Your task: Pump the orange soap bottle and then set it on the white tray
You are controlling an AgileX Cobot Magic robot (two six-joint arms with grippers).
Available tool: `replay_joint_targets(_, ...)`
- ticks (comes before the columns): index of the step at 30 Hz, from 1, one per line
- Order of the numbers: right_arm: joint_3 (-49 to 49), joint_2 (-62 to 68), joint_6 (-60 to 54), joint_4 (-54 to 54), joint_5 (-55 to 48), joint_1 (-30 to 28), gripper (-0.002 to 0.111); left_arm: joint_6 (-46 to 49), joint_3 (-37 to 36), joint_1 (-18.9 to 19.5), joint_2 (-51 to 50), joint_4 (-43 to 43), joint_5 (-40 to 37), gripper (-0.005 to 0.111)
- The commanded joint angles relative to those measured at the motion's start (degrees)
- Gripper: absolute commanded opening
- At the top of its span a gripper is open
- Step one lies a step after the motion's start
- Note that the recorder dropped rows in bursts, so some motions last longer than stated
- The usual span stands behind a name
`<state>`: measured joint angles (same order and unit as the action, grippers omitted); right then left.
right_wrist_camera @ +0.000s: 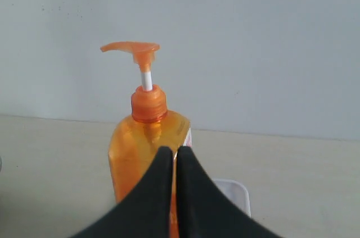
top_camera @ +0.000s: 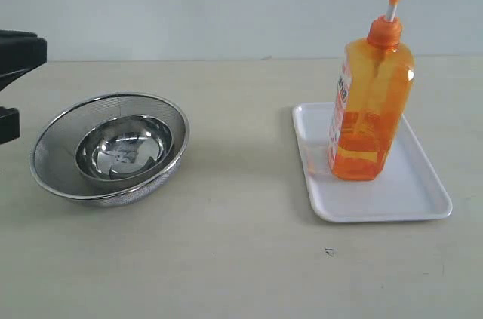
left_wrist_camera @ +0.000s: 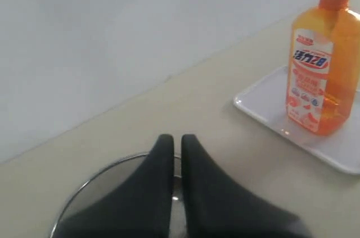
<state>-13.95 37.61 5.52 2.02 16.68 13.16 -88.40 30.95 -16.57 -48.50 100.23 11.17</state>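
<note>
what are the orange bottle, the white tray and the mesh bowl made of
Tall orange pump bottle: translucent plastic, glossy; light shows through.
Flat white rectangular tray: likely plastic, smooth, soft sheen.
Round mesh strainer bowl: metal, probably steel; fine weave, mirror-like centre.

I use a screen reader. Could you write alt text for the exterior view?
An orange soap bottle stands upright on a white tray at the right of a beige table. At left, a mesh strainer holds a smaller steel bowl.
</note>
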Motion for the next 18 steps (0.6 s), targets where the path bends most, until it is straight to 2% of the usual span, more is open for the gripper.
replay_joint_targets(1,0.2,-0.3,3.0,0.1,0.2,0.1,0.0,-0.7,-2.9,0.0,4.0,-1.1,-2.2,0.005)
replay_joint_targets(18,0.2,-0.4,3.0,0.1,0.2,0.3,0.0,-0.7,-3.1,0.0,6.1,-0.8,-2.1,0.005)
